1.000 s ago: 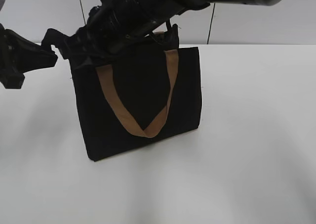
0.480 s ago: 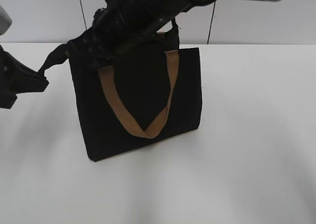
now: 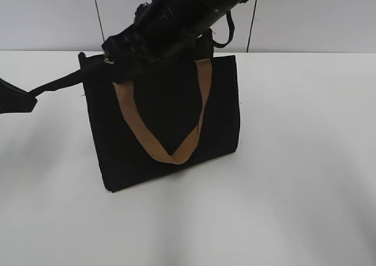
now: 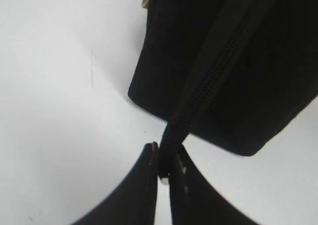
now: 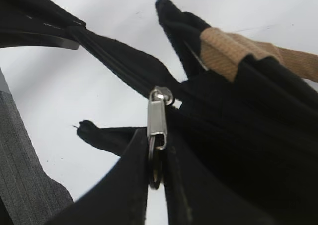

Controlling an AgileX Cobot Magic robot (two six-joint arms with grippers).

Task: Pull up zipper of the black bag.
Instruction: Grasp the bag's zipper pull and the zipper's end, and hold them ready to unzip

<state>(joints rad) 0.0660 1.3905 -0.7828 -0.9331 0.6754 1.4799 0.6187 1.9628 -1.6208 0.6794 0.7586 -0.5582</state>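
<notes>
**Desk:** Where did things stand?

**Operator:** The black bag [image 3: 167, 119] stood upright on the white surface [image 3: 305, 160], near its middle. My left end effector [image 4: 166, 171] was clenched on the fabric tail at the end of the zipper [image 4: 211, 83], stretching it out past the bag's left corner. My right end effector [image 5: 156, 170] gripped the silvery pull [image 5: 158, 116] at the bag's top edge.

**Desk:** What had just changed?

**Operator:** Over the last second the left arm had drawn back toward the frame's left edge, and the tail went from slack to a taut line. I judged that this gave the slider something firm to run against.

**Desk:** And against the earlier frame?

**Operator:** The right arm sat slightly farther right along the top edge; the bag itself had barely shifted. How much of the zipper was closed, I couldn't tell.
</notes>
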